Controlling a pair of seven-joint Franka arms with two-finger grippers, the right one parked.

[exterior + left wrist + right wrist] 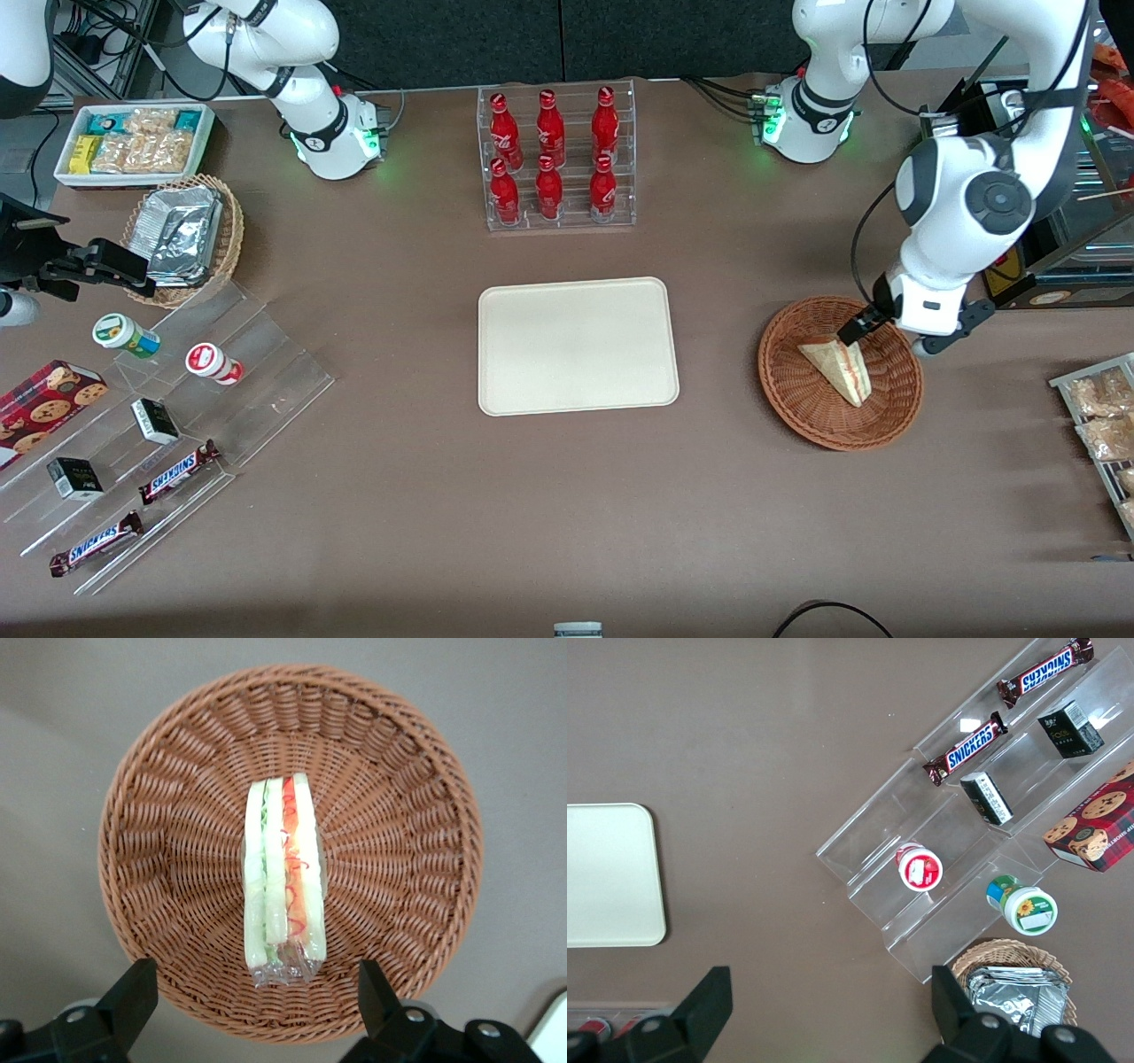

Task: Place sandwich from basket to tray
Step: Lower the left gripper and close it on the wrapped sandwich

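- The sandwich (837,365) lies in the basket (788,390), resting on the woven floor near the middle, with its narrow end toward the front camera and its wide end away from it
- From the left wrist view the sandwich (283,877) shows its cut edge up: pale bread layers with a green stripe and a red-orange stripe between them, wrapped in clear film
- The basket (177,771) sits on the brown table (532,496), toward the working arm's end, well apart from the tray (576,346)
- The tray lies flat in the middle of the table with nothing on it
- The gripper (858,330) hangs over the basket rim, just above the sandwich's upper end
- In the wrist view the gripper (257,997) has its fingers (133,992) spread wide, one on each side of the sandwich's end and clear of it; nothing is held
- A clear rack of red bottles (554,159) stands farther from the front camera than the tray
- Toward the parked arm's end are a tan basket of foil packets (182,235), a white bin of snacks (133,142) and clear steps with candy bars (177,470), small boxes and two round tubs
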